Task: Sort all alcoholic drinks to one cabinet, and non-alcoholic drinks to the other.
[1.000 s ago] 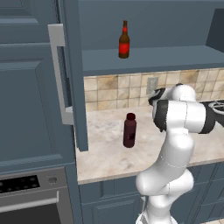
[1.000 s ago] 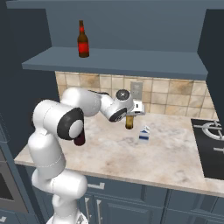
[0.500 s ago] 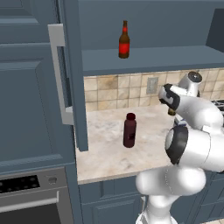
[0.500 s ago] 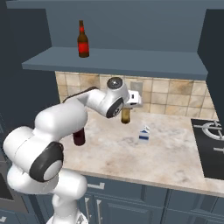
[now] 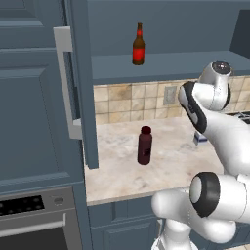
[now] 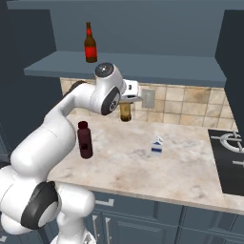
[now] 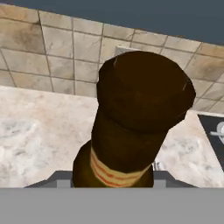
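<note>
My gripper is shut on the tan-label beer bottle and holds it in the air over the back of the counter, just under the open cabinet shelf. In the hand view this brown bottle looms close, its tan band with red stripes showing, and it hides my fingertips. The red-label beer bottle stands upright on the shelf. The squat maroon bottle with a red cap stands on the counter, left of the held bottle.
A small milk carton stands on the marble counter. A black stove top lies at the right. An open cabinet door juts out at the left, with an oven below it.
The arm has carried the tan-label bottle up and to the left, closer to the shelf. The other bottles and the carton have not moved.
</note>
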Robot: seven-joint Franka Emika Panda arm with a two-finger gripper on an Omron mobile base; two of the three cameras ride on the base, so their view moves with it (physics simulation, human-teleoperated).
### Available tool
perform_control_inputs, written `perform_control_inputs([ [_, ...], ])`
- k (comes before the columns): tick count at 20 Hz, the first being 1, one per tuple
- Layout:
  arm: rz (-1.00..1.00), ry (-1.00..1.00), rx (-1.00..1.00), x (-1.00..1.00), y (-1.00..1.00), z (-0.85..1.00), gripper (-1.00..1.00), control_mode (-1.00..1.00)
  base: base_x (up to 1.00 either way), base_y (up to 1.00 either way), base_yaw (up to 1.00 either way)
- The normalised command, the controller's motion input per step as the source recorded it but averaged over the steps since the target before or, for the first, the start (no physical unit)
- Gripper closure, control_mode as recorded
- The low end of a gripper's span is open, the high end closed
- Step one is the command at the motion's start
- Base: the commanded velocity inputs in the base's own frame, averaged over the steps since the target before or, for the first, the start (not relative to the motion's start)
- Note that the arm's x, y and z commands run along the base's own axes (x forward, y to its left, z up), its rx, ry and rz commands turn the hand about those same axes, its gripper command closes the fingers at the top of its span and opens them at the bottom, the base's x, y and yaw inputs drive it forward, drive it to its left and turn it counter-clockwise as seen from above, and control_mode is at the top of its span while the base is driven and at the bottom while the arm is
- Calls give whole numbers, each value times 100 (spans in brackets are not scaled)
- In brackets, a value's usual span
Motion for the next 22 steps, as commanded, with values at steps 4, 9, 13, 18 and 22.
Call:
perform_control_inputs([
  [4, 0, -2, 0, -4, 29, 87, 100, -100, 0, 0, 0],
  [9, 0, -3, 0, 0, 20, 75, 100, -100, 0, 0, 0],
  [13, 0, -3, 0, 3, 4, 54, 100, -100, 0, 0, 0],
  [18, 0, -13, 0, 16, 0, 16, 100, -100, 0, 0, 0],
  [22, 0, -20, 0, 19, 0, 8, 100, -100, 0, 0, 0],
])
